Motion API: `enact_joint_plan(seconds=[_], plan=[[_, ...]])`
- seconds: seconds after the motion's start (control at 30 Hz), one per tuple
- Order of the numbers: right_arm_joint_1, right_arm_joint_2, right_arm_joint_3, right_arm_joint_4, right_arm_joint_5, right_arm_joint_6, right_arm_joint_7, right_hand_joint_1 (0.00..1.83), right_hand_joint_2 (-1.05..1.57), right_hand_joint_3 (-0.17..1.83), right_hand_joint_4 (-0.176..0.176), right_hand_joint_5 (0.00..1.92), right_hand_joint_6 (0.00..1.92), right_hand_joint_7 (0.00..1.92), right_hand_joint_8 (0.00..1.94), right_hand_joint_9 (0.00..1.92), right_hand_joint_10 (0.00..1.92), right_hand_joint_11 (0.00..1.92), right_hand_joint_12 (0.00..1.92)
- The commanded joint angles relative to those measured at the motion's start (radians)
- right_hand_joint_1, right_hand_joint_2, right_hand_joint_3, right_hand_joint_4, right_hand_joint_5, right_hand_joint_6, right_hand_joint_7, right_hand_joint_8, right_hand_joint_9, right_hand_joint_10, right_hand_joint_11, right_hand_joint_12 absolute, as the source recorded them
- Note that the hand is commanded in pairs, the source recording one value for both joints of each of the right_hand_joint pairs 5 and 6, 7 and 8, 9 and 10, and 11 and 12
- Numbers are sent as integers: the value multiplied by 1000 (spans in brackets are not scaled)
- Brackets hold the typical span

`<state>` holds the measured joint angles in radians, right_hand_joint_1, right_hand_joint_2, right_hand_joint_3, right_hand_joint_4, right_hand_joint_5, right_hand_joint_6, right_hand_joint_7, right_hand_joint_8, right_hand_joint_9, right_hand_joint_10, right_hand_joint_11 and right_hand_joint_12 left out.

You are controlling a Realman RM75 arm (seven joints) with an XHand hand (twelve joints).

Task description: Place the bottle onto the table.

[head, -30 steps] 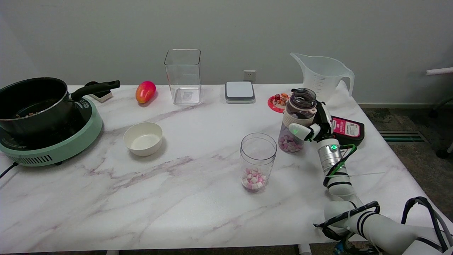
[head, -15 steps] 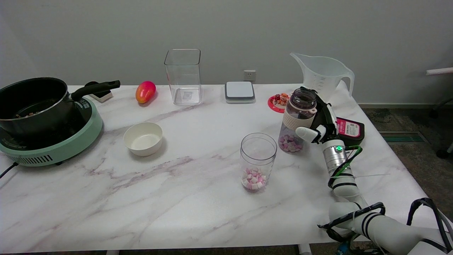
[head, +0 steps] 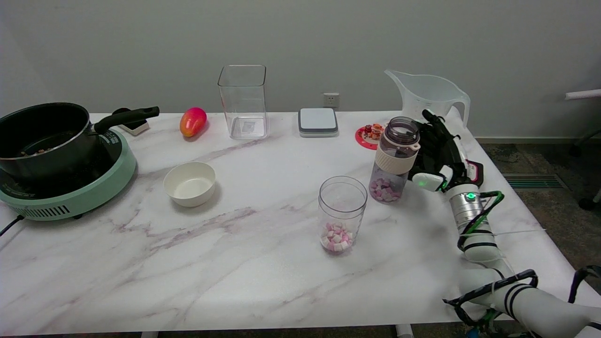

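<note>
While the robot hand [head: 439, 150] spreads empty, clear cylindrical bottle [head: 393, 159] upright, glossy marble table [head: 235, 263].

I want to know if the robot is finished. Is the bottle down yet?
Nearly finished. The clear bottle with the white band and pink-and-white cubes already stands upright on the marble table. The robot hand is beside it with fingers apart, holding nothing. All that looks left is drawing the arm away.

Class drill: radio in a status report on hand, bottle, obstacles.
Right hand open, beside bottle. Bottle upright on table. Glass jar close by.
</note>
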<state>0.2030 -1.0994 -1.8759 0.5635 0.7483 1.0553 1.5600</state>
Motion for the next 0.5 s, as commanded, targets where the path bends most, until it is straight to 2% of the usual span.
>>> enact_joint_plan(seconds=[0.03,0.13,0.3,0.4,0.5], plan=[[-157,165,156,101,-10,-38,-52,1257,-747,1008,0,251,251,476,476,581,581,642,642],[-221,194,242,114,0,-50,-59,1265,-699,1007,0,273,273,510,510,595,595,646,646],[-344,183,498,128,1,-50,-74,1272,-584,1021,0,321,321,544,544,604,604,652,652],[-395,163,668,191,1,-50,-156,1281,-488,1004,0,362,362,561,561,623,623,659,659],[-422,154,770,257,27,-51,-264,1296,-330,985,0,415,415,653,653,655,655,680,680]])
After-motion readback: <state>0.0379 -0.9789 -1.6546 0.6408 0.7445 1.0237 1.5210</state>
